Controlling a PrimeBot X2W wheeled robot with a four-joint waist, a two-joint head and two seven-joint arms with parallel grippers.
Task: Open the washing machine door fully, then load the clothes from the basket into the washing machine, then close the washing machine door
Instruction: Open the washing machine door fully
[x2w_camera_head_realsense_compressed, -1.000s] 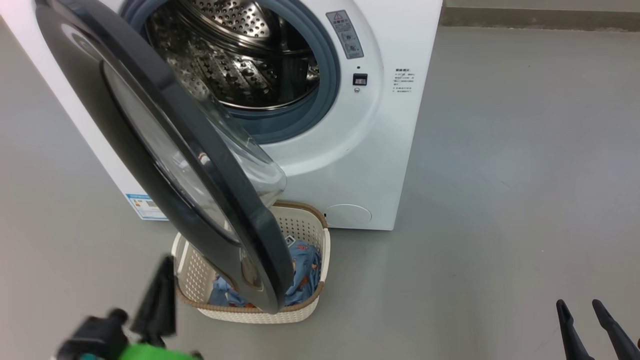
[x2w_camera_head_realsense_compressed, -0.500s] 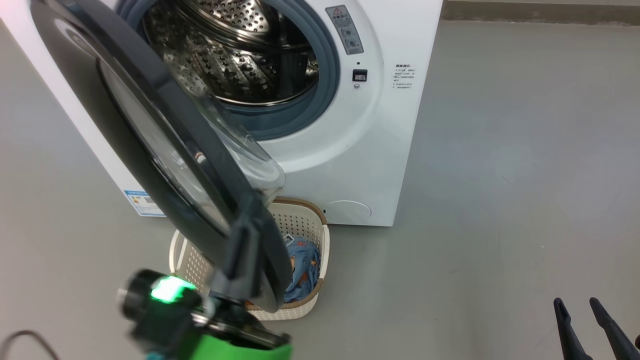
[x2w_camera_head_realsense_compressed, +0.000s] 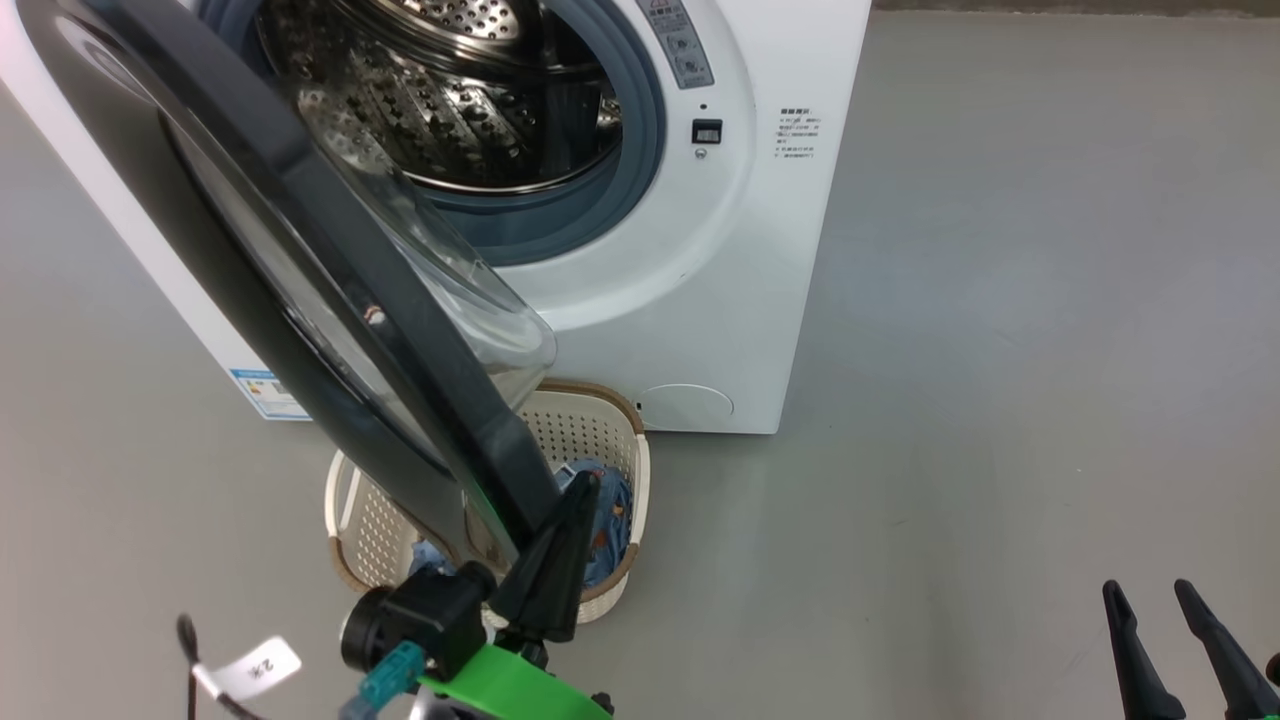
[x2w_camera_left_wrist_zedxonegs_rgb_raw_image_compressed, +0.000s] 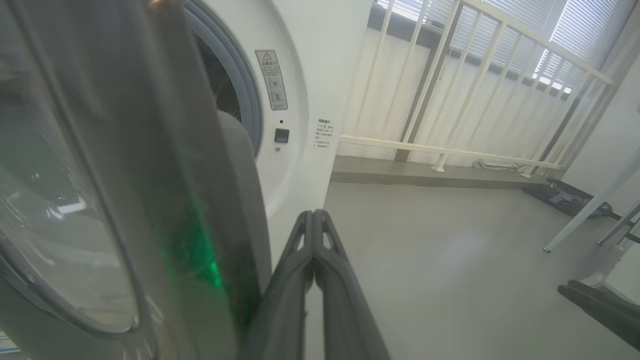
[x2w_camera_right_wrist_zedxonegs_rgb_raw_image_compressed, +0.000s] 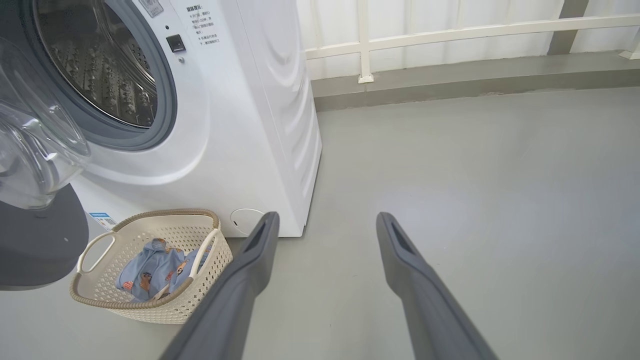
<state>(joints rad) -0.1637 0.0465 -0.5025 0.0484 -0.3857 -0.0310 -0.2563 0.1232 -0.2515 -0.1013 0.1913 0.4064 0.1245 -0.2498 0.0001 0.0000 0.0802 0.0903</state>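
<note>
The white washing machine (x2w_camera_head_realsense_compressed: 760, 250) stands with its steel drum (x2w_camera_head_realsense_compressed: 440, 110) exposed. Its glossy black door (x2w_camera_head_realsense_compressed: 300, 290) is swung partly out, the clear porthole bowl (x2w_camera_head_realsense_compressed: 470, 300) facing the drum. My left gripper (x2w_camera_head_realsense_compressed: 580, 485) is shut, its fingers pressed together and lying against the inner face of the door's free edge (x2w_camera_left_wrist_zedxonegs_rgb_raw_image_compressed: 235, 200). Below the door sits the cream basket (x2w_camera_right_wrist_zedxonegs_rgb_raw_image_compressed: 150, 300) holding light blue clothes (x2w_camera_right_wrist_zedxonegs_rgb_raw_image_compressed: 150, 267) with bear prints. My right gripper (x2w_camera_head_realsense_compressed: 1145, 590) hangs open at the lower right, far from the machine, with nothing between its fingers (x2w_camera_right_wrist_zedxonegs_rgb_raw_image_compressed: 235, 290).
Grey floor (x2w_camera_head_realsense_compressed: 1000, 350) spreads to the right of the machine. A white railing (x2w_camera_left_wrist_zedxonegs_rgb_raw_image_compressed: 450, 100) on a low kerb runs behind. A table leg (x2w_camera_left_wrist_zedxonegs_rgb_raw_image_compressed: 590, 210) and dark equipment stand at the far right in the left wrist view.
My left gripper has risen from beside the basket and swung right to the door's free edge. The head camera has shifted, moving the whole scene slightly up and left.
</note>
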